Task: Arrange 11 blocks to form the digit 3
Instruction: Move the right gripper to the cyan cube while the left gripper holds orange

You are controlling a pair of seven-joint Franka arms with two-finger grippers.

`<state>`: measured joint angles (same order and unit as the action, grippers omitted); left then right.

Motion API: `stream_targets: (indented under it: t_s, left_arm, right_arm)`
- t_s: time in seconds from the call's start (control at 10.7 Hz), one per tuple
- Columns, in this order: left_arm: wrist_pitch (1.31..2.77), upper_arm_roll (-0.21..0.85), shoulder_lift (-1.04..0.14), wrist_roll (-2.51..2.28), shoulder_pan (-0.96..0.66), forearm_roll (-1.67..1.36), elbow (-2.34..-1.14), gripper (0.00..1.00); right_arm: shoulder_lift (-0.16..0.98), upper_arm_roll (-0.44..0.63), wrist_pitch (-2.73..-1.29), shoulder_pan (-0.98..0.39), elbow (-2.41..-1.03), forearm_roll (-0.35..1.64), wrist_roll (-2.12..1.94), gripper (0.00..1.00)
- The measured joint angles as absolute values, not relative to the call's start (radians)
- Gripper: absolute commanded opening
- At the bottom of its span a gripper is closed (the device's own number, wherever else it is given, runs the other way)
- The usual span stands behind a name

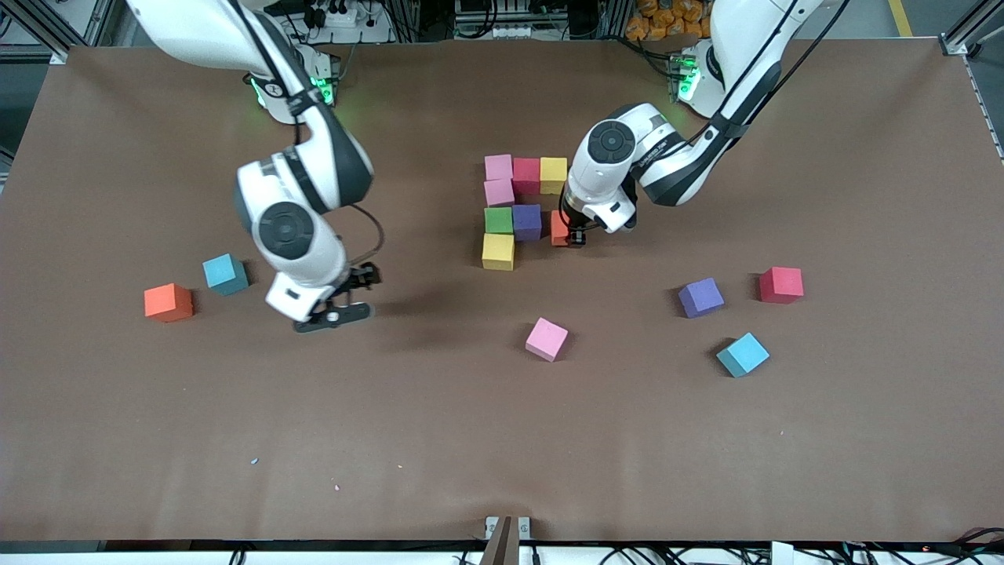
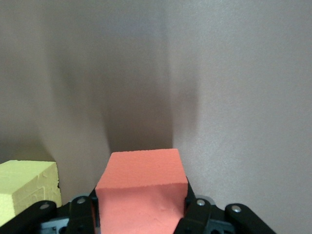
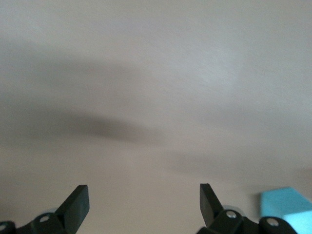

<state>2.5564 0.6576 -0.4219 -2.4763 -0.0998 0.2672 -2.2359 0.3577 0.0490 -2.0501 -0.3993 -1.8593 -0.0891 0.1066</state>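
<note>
Beside the purple block (image 1: 527, 222), left claw (image 1: 570, 235) grips an orange block (image 1: 558, 228).

Orange block (image 2: 141, 195), brown table (image 1: 439, 439)

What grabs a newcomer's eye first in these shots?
Probably the tight cluster of coloured blocks mid-table, a half-built figure, with the left gripper at its edge toward the left arm's end, jaws shut on an orange block beside the purple block. Next, the right gripper hangs with jaws open over bare table, and loose blocks lie scattered toward both ends.
</note>
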Motion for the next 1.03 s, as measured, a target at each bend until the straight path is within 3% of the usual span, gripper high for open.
stream_targets:
  t_s: [0.56,0.84,1.03]
  left_arm:
    - [2.591,0.657,-0.436,-2.476,-0.103,0.267,-2.244,0.0]
    - [2.606,0.657,-0.452,-2.476,-0.108,0.267,-2.246,0.0]
    - [2.612,0.657,-0.459,-2.476,-0.114,0.267,-2.247,0.0]
  right_arm:
    - [0.285,0.322,-2.087,-0.398,-2.096,-0.089,-0.205,1.0]
    - [0.281,0.521,-2.167,-0.397,-2.152,-0.089,-0.42,1.0]
    - [0.281,0.547,-2.24,-0.397,-2.218,-0.089,-0.437,1.0]
